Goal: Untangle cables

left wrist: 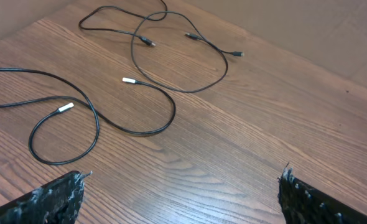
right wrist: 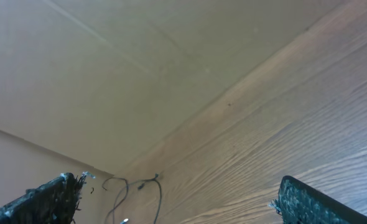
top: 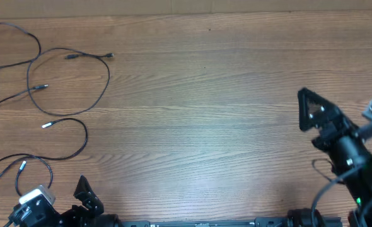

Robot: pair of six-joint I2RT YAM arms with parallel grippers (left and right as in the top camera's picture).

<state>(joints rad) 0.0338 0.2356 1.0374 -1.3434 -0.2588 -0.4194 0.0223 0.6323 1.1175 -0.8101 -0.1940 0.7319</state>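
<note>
Holding left end effector (left wrist: 183,174) and right end effector (right wrist: 177,182) wide, empty, above a tabletop (top: 205,126) strewn with cables (left wrist: 173,111).

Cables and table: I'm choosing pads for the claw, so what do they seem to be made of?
The cables look jacketed in matte black rubber or plastic; they lie in soft loops. One plug tip looks white plastic or pale metal, too small to tell. The table shows brown wood grain, possibly laminate, with a faint sheen.

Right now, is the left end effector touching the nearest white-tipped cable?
Apart. The left wrist view shows bare table between the open left end effector and the looped cable.
</note>
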